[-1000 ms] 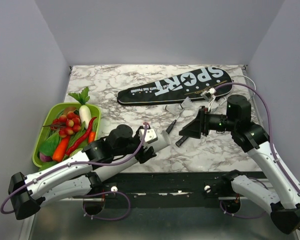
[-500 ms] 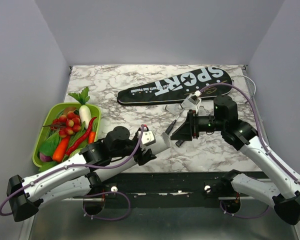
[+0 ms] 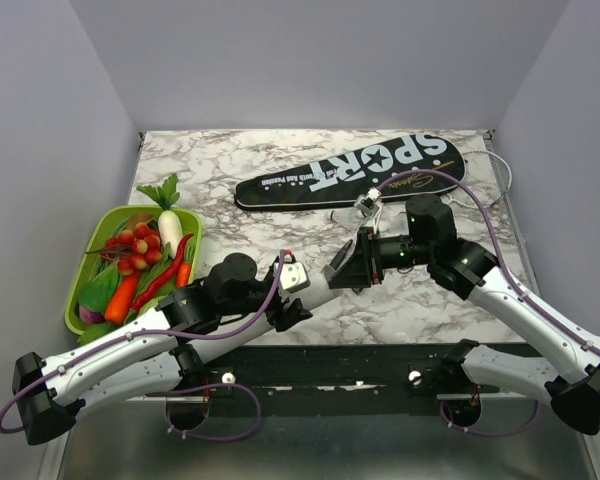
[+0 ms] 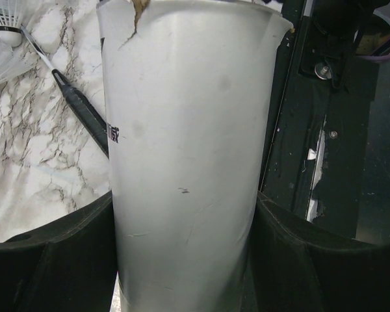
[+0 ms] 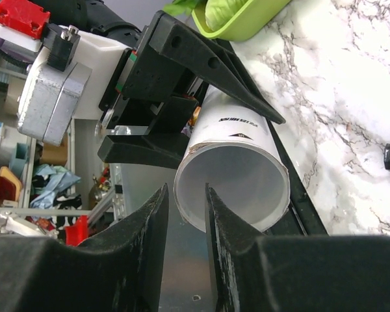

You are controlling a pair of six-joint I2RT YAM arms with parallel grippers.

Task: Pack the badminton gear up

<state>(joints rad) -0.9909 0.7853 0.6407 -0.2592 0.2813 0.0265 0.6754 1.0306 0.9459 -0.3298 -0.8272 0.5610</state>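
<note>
- Top view: bright, even light from overhead; the marbled surface (image 3: 200, 160) shows only soft, short shadows beneath the arms (image 3: 130, 350).
- Left wrist view: the white tube (image 4: 188, 130) has a dull sheen; the left claw (image 4: 182, 214) gripping it is black, near featureless.
- Right wrist view: the right claw (image 5: 185, 195) is blurred close up; the tube's rim is sharp.

The left arm (image 3: 130, 350) lies low, stretched from the lower left of the top view toward the centre. Its left tool (image 3: 318, 283) is clamped on a white tube (image 4: 182, 130), one finger on each side. The right arm (image 3: 510, 300) reaches in from the lower right, elbow bent. The right tool (image 3: 352, 268) points left, facing the other, its fingers (image 5: 136, 260) a narrow slit apart.
</note>
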